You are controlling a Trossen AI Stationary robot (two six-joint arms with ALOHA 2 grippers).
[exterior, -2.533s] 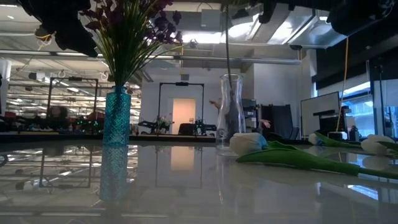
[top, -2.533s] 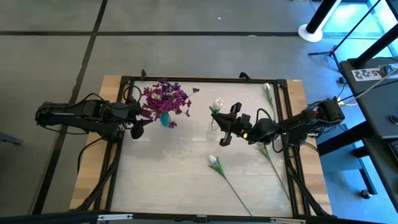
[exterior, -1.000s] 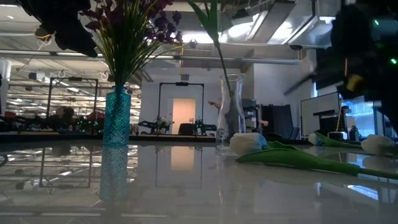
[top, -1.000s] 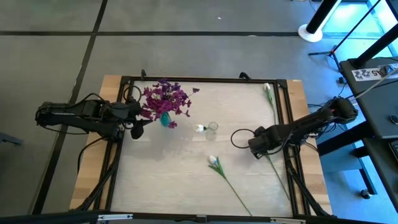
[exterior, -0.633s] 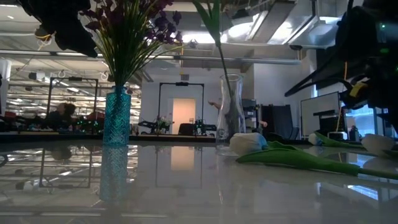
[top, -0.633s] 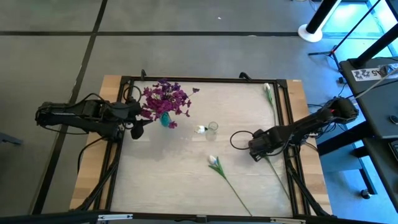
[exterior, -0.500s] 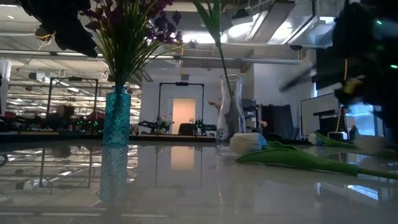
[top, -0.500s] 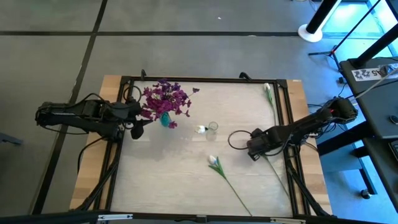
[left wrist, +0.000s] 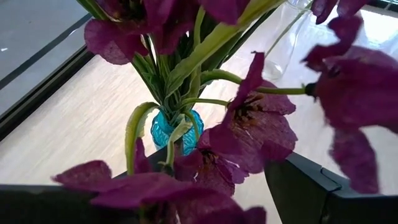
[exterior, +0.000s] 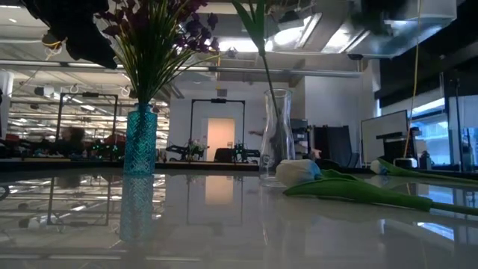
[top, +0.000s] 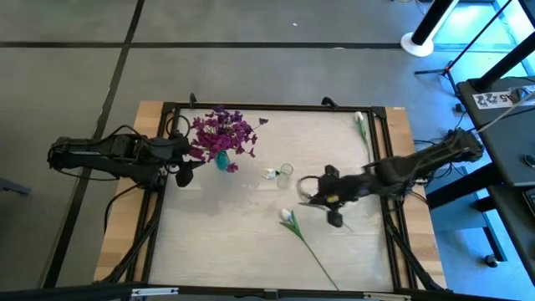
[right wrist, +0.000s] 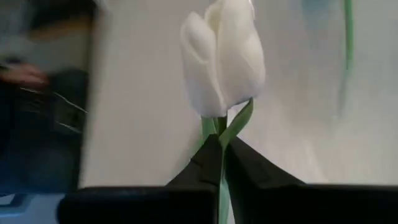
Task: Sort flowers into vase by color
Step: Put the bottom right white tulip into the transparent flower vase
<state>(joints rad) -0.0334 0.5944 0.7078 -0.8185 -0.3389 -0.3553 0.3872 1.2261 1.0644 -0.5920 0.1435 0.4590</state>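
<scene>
A teal vase near the table's far left holds purple flowers. My left gripper waits open right beside that vase, blossoms between its fingers. A clear glass vase at mid-table holds one white tulip. My right gripper, just right of the clear vase, is shut on another white tulip. A third tulip lies flat on the table near the middle. My right gripper pinches the tulip's green stem just below the bud between its two fingertips. The white bud stands out beyond the fingers. The rest of the stem runs down between the fingers.
A further white tulip lies along the table's far right edge, its stem pointing toward the near side. A black frame rail borders the tabletop. Bare tabletop stretches across the near left part.
My right gripper has moved toward the table's near side, away from the clear vase, and has come down. The white tulip that lay at the right is lifted clear of the table; its bud no longer shows in the low view.
</scene>
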